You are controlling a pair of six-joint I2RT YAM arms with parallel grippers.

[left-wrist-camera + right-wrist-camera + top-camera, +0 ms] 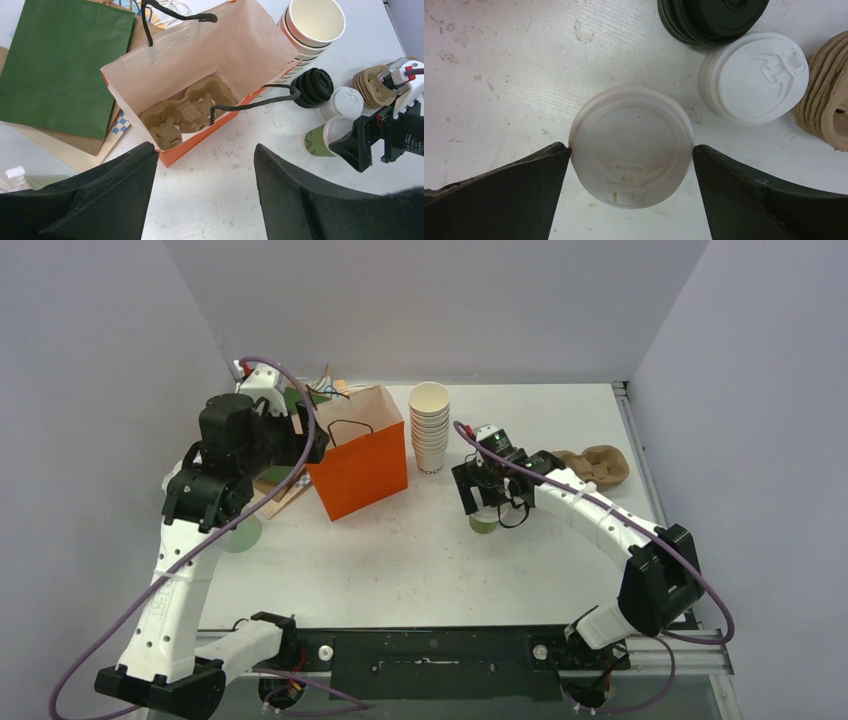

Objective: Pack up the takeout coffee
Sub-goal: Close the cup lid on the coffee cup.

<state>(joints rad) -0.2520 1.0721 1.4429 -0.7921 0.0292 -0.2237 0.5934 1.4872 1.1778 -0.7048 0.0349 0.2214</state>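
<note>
One takeout coffee (631, 145), a green-sided cup (316, 141) under a white lid, stands on the table right of centre (484, 524). My right gripper (631, 152) is open and hangs straight over it (487, 502), one fingertip close beside each edge of the lid. An orange paper bag (360, 455) stands open at the back left, and a brown pulp cup carrier (187, 112) lies in its bottom. Near the bag's front corner my left gripper (205, 155) is open over bare table (318, 445), holding nothing.
A stack of lidless white cups (430, 425) stands right of the bag. Loose black lids (711, 17), white lids (756, 77) and stacked pulp carriers (600, 465) lie by the right gripper. Flat green (60, 65) and brown bags lie left of the orange bag.
</note>
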